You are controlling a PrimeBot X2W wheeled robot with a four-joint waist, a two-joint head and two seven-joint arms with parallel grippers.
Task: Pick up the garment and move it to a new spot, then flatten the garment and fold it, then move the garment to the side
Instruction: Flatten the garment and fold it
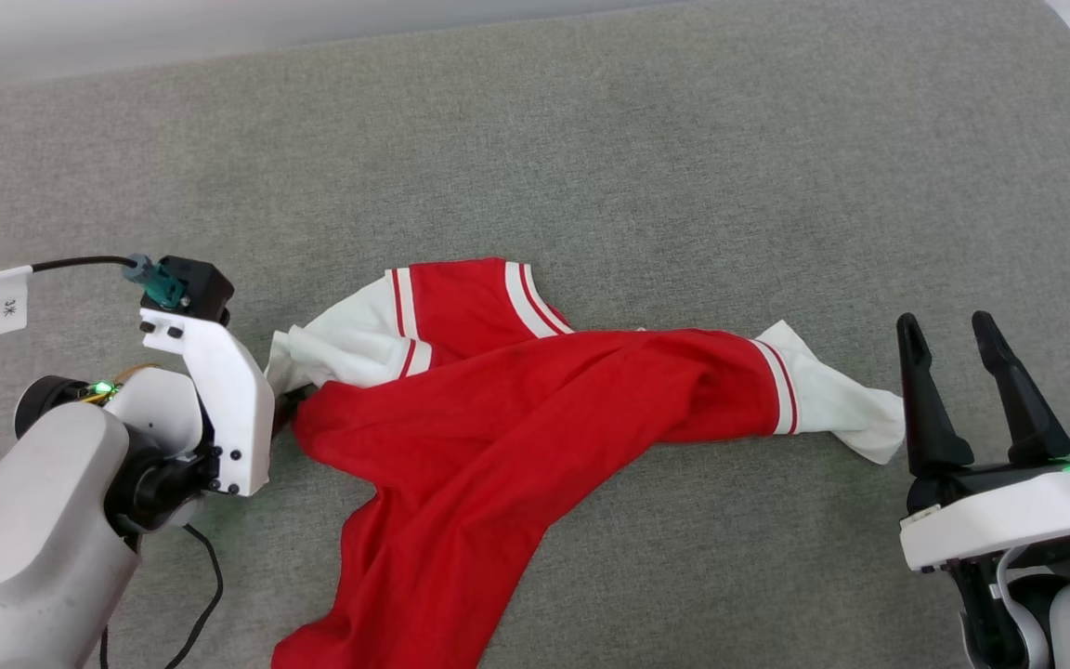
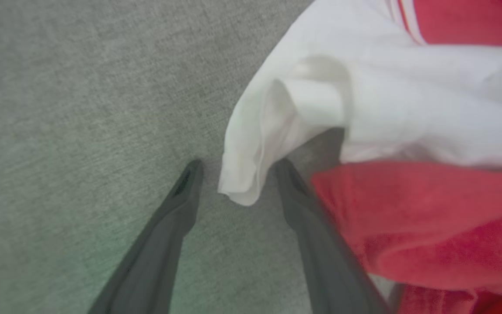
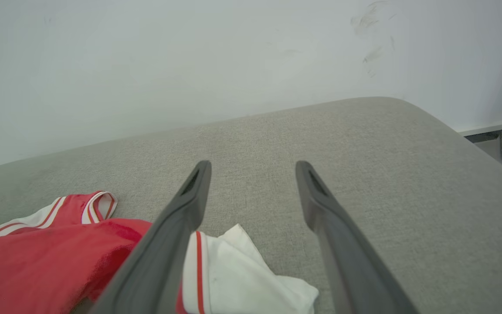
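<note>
Garment (image 1: 461, 418) lies bunched mid-way across the grey upholstered surface (image 1: 684, 139). The red body is twisted and the hem trails toward us. The left sleeve (image 1: 349, 339) and right sleeve (image 1: 832, 400), both white, sit at either end. It's not flat and not folded, so we judge this is the pick-up step.

Left pincer (image 2: 239, 165) is low at the left sleeve with its fingers apart. The sleeve's loose corner sits between the tips, and nothing is clamped. Right pincer (image 1: 944, 321) is apart too, hanging just beside the right sleeve and touching nothing.

To do this well, we'd push the left tips deeper so they bite a full fold of sleeve. The thin corner alone could slip out on the lift. Skim the lower finger over the upholstery without snagging it. Right side should take the right sleeve near the striped cuff (image 1: 781, 390), so the lift spreads the shirt instead of roping it.
</note>
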